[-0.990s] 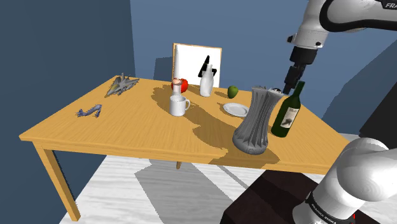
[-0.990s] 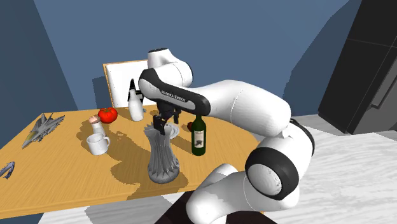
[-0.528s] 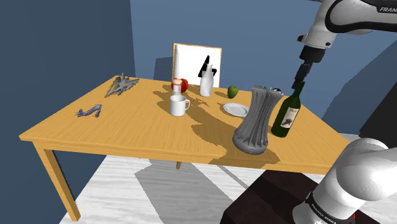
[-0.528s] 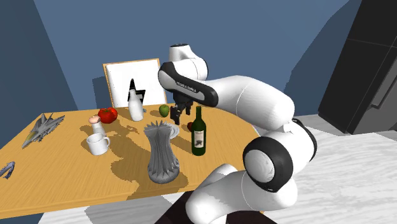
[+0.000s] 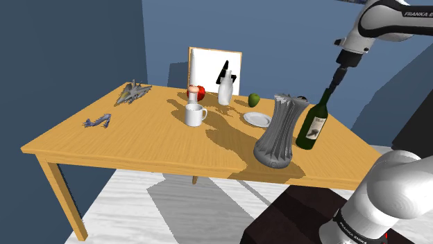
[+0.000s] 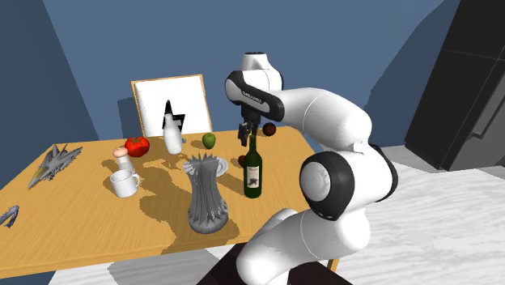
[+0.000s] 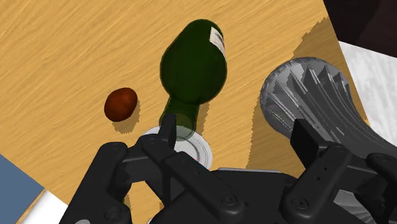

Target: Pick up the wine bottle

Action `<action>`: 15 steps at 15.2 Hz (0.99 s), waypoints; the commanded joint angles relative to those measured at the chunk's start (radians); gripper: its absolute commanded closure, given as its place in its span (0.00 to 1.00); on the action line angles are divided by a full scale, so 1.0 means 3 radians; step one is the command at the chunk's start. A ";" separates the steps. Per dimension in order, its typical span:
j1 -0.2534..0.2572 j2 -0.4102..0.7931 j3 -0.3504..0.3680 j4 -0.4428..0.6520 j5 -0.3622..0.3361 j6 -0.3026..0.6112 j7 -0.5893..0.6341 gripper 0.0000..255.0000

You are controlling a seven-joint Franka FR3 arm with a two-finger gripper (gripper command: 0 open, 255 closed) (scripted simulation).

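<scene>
My pincer [image 7: 235, 133] hangs straight above the one green wine bottle [image 7: 193, 67]. Its two fingers [image 7: 167, 129] stand wide apart and have hold of nothing. The wrist view shows me that gap. The bottle's mouth sits inside it, close against one finger and well apart from the other. I cannot tell whether that near finger touches the glass.

The bottle stands upright on the wooden table [image 5: 139, 142], near the edge closest to my stand. A pale label shows on its side.

Counting outward from the bottle:
- One ribbed grey vase [image 5: 279, 132] stands just beside it, on the shoulder view's left.
- One white plate [image 5: 256, 119] lies a little beyond the vase.
- One small brown-red lump [image 7: 120, 103] lies near the bottle's foot, on the side away from the vase.
- One green fruit [image 5: 254, 100] lies farther off.
- One white mug [image 5: 195, 115], one tomato [image 5: 200, 91] and one white bottle [image 5: 224, 91] lie farther off too.
- One white board [image 5: 208, 64] leans behind that white bottle.
- Two grey toy planes lie farthest from the wine bottle, a larger one [image 5: 132, 93] and a smaller one [image 5: 97, 121].

The shoulder view lays out the whole table and the plate. The second exterior view gives me the wine bottle's label face-on.
</scene>
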 commanded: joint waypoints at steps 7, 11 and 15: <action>0.0054 0.0191 -0.0361 0.0056 -0.0032 0.0265 -0.0359 0.00; 0.0036 0.0169 -0.0393 -0.0115 -0.0064 0.0416 -0.0351 0.00; 0.0035 0.0166 -0.0397 -0.0113 -0.0065 0.0413 -0.0356 1.00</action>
